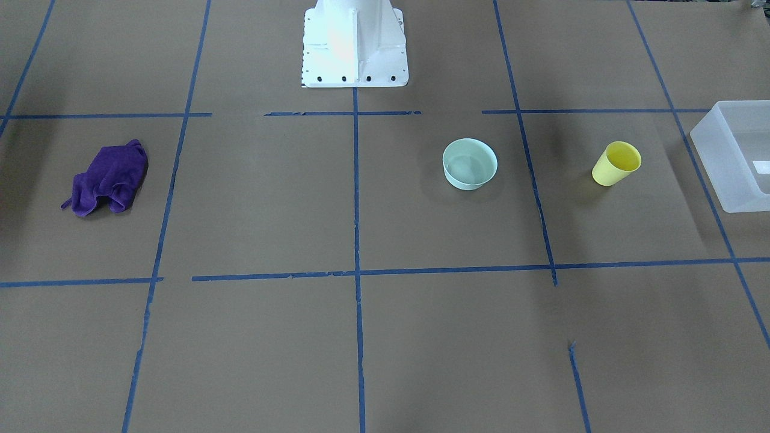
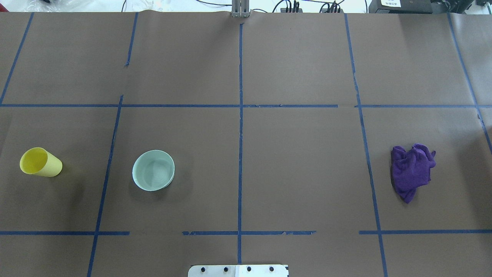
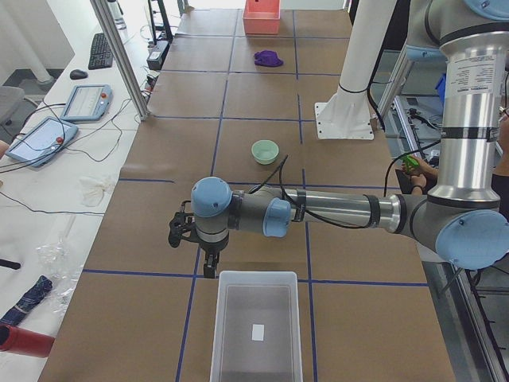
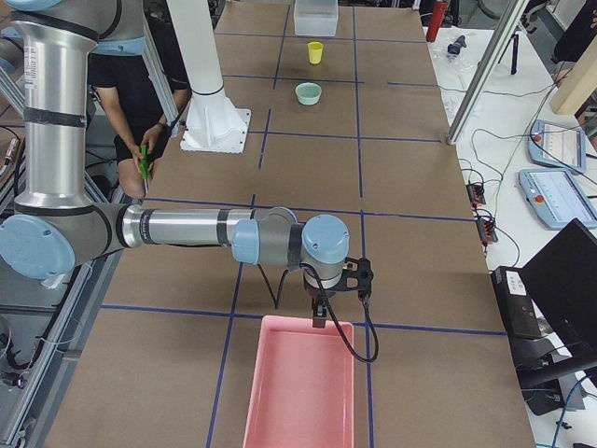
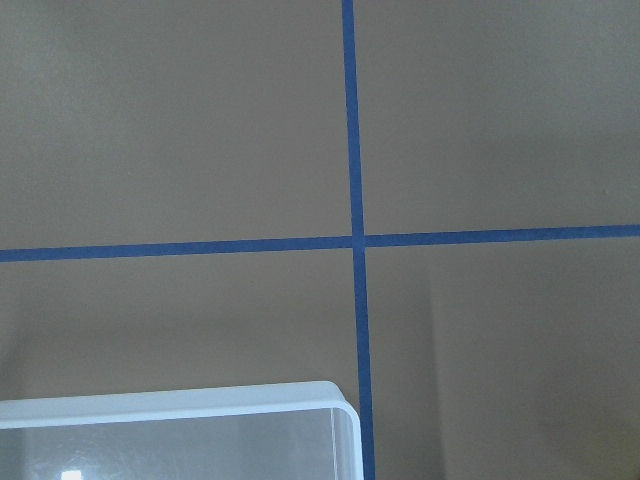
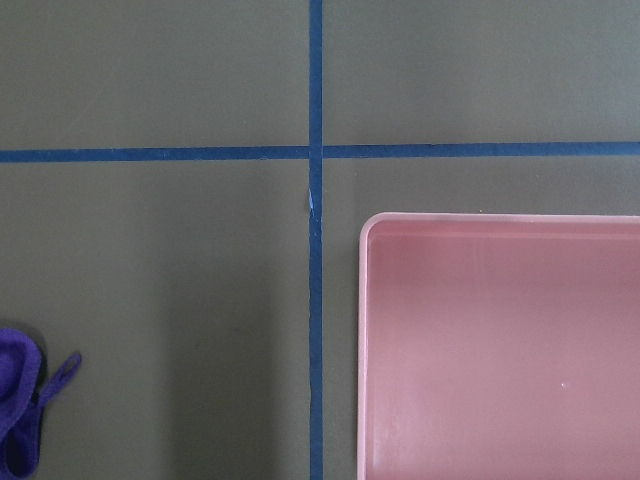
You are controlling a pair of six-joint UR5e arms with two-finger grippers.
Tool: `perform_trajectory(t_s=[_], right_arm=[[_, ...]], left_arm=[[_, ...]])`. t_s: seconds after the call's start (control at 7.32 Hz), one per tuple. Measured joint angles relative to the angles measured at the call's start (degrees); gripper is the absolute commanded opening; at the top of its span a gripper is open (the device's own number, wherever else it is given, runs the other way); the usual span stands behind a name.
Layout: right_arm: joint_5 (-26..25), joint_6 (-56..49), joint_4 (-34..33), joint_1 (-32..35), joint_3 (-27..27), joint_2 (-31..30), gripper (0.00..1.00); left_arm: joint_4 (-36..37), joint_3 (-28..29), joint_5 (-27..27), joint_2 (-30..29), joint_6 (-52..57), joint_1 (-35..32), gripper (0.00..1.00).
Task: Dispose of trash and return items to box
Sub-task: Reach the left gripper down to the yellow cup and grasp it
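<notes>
The yellow cup stands on the brown table, also in the overhead view. The mint-green bowl sits upright a square away. The frosted white box is at the table's end beyond the cup, with a white label inside. My left gripper hangs high above the table by the box's near rim; the left wrist view shows only that rim. My right gripper hangs at the other end. Both are open.
A crumpled purple cloth lies on the robot's right side. A pink bin sits at that end, under the right wrist. The white robot base stands at the table's middle. A person sits behind the robot.
</notes>
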Motion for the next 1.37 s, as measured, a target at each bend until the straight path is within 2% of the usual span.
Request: perform_trajectory(t_s=[0.41, 0.68, 0.82, 0.96, 1.09, 1.37], right_arm=[[0.02, 0.34, 0.11, 0.00, 0.74, 0.33, 1.00], [-0.05, 0.38, 0.15, -0.22, 1.98, 0.83, 1.00], [0.03, 0.40, 0.13, -0.35, 2.29, 0.94, 1.00], [0.10, 0.48, 0.07, -0.39, 2.38, 0.97, 1.00], [0.13, 0.59, 0.07, -0.47, 2.40, 0.98, 1.00], [0.31, 0.70, 0.09, -0.64, 2.51, 1.05, 1.00]], left_arm=[[-1.33, -2.09, -0.13, -0.11, -1.51, 1.73, 1.00], [-3.40, -8.21, -0.21, 1.89, -12.71, 7.86, 1.00], [-7.58, -10.82, -0.16, 4.30, -19.62, 11.60, 1.00], [-14.67, -11.91, 0.01, 7.36, -26.91, 15.56, 1.00], [-21.74, -12.14, 0.25, 10.23, -33.35, 19.33, 0.99], [-30.71, -11.48, 3.15, 12.83, -43.46, 26.00, 0.98]])
